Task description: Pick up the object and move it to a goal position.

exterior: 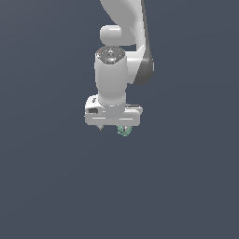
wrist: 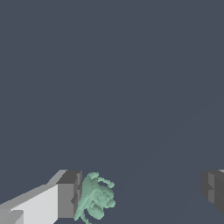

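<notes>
The small pale mint-green lumpy object point(wrist: 95, 197) sits right against the inner face of one dark grey finger pad point(wrist: 70, 194). In the wrist view its smoother side seems to touch that pad, though I cannot tell if it presses firmly or only rests beside it. The other edge of the object is free, and a wide gap of bare slate-grey surface point(wrist: 131, 87) lies between it and the second dark finger pad point(wrist: 213, 187). So the fingers point(wrist: 142, 192) are spread wide apart and they pinch nothing; the object is between them but far off the middle, close to one finger only.

In the exterior view the same object point(exterior: 123, 131) shows as a tiny green spot just under the lower edge of the white gripper body point(exterior: 113, 115), toward the exterior view's right end of it. A short finger tip point(exterior: 99, 127) points down near the other end, well apart from the object. Whether the object rests on the surface or hangs a little above it, I cannot tell.

Above the gripper body stands the white-grey rounded robot arm point(exterior: 112, 77), nearly upright. Around the fingers and the object, the dark surface is plain on all sides, up to every edge of both views.
</notes>
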Controlling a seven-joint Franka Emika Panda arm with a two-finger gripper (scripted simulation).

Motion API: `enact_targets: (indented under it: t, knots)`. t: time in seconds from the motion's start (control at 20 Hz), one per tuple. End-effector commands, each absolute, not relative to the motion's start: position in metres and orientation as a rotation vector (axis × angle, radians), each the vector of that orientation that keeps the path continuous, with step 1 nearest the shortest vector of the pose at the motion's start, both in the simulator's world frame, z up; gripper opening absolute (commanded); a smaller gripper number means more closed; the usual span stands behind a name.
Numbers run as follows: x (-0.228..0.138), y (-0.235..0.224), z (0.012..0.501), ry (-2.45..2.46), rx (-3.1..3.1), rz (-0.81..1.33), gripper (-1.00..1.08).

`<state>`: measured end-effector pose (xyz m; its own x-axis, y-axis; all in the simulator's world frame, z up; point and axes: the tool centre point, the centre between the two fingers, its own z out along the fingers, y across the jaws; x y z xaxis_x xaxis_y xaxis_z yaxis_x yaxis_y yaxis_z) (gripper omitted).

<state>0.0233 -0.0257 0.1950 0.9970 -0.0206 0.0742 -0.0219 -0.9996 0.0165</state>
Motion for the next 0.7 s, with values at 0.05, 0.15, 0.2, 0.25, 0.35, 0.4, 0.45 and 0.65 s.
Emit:
enact_targets:
  t: [0.05, 0.15, 0.2, 0.25, 0.35, 0.4, 0.45, 0.65]
  knots:
    - [0.024, -0.026, 0.195, -0.033, 3.121, 0.116, 1.00]
    - [0.025, -0.030, 0.197, -0.032, 3.117, 0.121, 1.00]
    - [0.026, -0.034, 0.198, -0.032, 3.112, 0.125, 1.00]
    - [0.027, -0.038, 0.200, -0.031, 3.107, 0.130, 1.00]
    - [0.029, -0.047, 0.203, -0.027, 3.097, 0.140, 1.00]
    - [0.030, -0.049, 0.205, -0.026, 3.093, 0.143, 1.00]
    - [0.031, -0.051, 0.205, -0.024, 3.091, 0.145, 1.00]
    - [0.030, -0.050, 0.204, -0.028, 3.093, 0.144, 1.00]
